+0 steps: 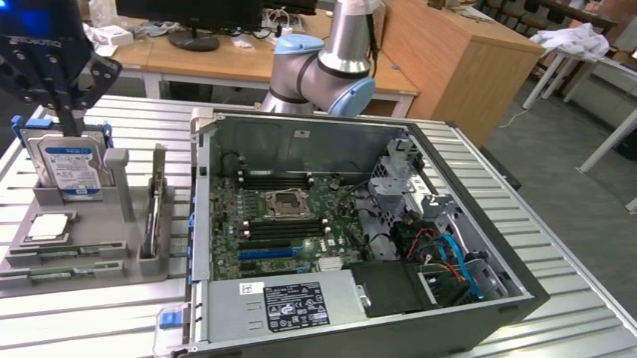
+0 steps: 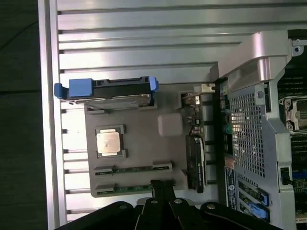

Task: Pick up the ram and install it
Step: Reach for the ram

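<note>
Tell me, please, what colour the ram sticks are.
The ram sticks are green, clearest in the wrist view.

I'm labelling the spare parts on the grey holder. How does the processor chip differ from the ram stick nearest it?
The processor chip is square and silver; the ram stick is a long, narrow green strip. The chip sits between tabs at two sides, the ram stick between tabs at its ends. Both rest on the grey holder, outside the computer case.

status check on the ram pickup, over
Gripper over the grey plastic parts tray, jaws shut, holding nothing. Thin green ram sticks lying in tray slots, untouched. Nothing blocking them.
</note>
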You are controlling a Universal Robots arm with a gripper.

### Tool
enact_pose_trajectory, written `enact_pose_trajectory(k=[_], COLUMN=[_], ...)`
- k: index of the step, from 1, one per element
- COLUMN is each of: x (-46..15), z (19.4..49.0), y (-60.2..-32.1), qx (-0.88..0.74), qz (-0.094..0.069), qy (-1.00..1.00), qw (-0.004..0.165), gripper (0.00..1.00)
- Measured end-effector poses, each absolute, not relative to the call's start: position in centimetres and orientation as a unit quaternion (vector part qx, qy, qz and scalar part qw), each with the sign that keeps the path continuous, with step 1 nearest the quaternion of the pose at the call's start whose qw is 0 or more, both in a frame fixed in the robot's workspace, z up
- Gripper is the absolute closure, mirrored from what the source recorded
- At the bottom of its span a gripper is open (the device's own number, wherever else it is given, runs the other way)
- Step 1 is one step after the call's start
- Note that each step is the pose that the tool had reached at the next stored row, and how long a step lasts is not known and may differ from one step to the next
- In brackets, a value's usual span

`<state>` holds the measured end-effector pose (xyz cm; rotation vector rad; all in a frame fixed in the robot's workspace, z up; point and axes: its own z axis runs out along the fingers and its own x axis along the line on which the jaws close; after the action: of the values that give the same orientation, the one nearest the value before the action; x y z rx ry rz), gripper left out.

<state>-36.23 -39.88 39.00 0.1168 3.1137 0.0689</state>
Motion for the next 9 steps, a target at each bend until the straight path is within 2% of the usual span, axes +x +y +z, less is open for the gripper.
enact_pose_trajectory(k=[9], x=[-37.19], z=[38.95], y=[-39.88], qx=[0.037], qz=[0.022], qy=[0.999], qw=[0.012], gripper=[0.89])
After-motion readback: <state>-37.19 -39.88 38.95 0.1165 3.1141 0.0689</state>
